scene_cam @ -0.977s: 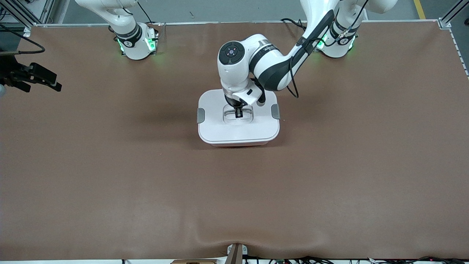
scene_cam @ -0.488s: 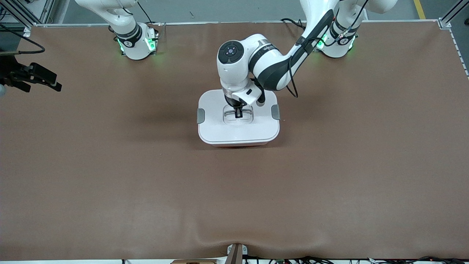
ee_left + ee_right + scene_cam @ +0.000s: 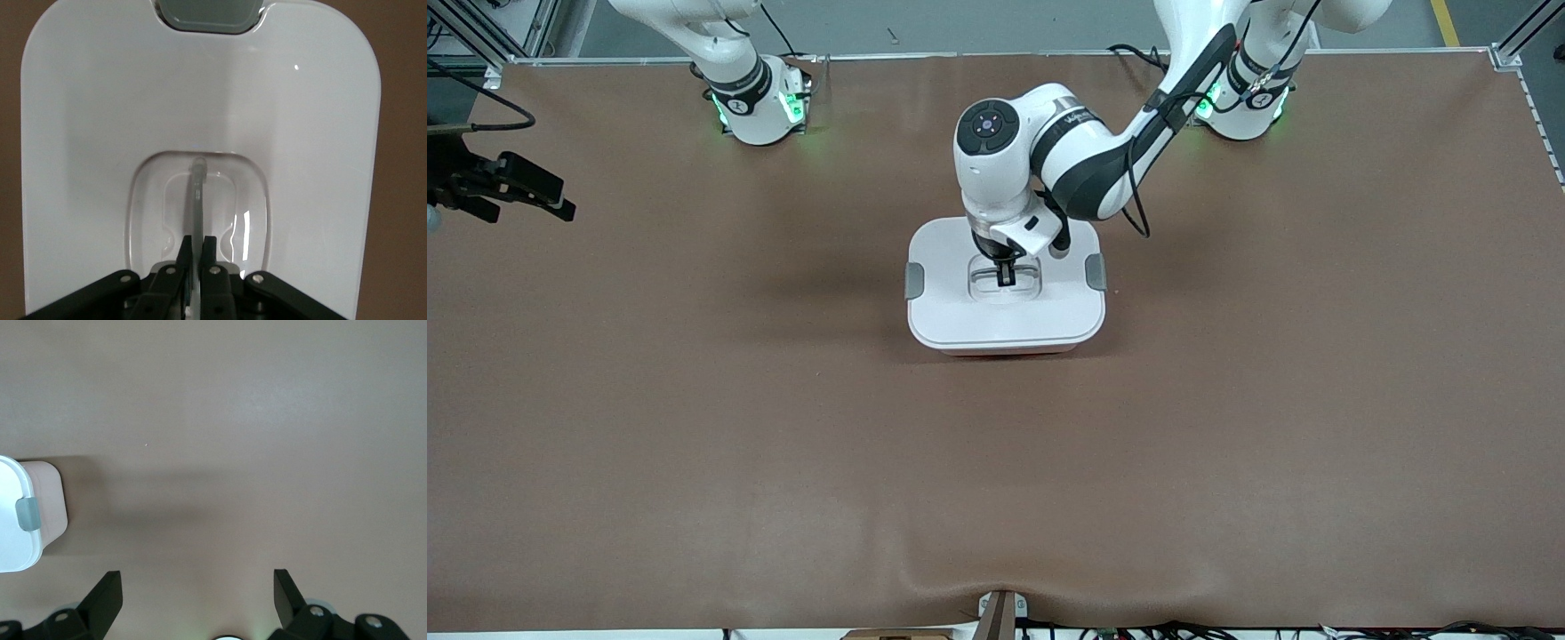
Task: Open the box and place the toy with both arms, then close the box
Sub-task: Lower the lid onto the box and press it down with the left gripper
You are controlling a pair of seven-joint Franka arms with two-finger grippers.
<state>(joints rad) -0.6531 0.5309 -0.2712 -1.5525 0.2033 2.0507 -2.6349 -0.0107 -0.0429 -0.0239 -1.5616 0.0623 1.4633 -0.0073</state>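
**Left gripper clamped on the lid handle**

Brown matting covers the table (image 3: 783, 444), which carries one box (image 3: 1005, 329), near the middle, its white lid (image 3: 960, 311) on. Two grey clips (image 3: 914, 280) sit at the lid's ends. The left arm bends down over the box; the left gripper (image 3: 1006, 274) points straight down, fingers pinched on the thin handle (image 3: 197, 193) in the lid's recess. The right arm waits; the right gripper (image 3: 197, 587) hangs with jaws wide over bare table toward its own end.
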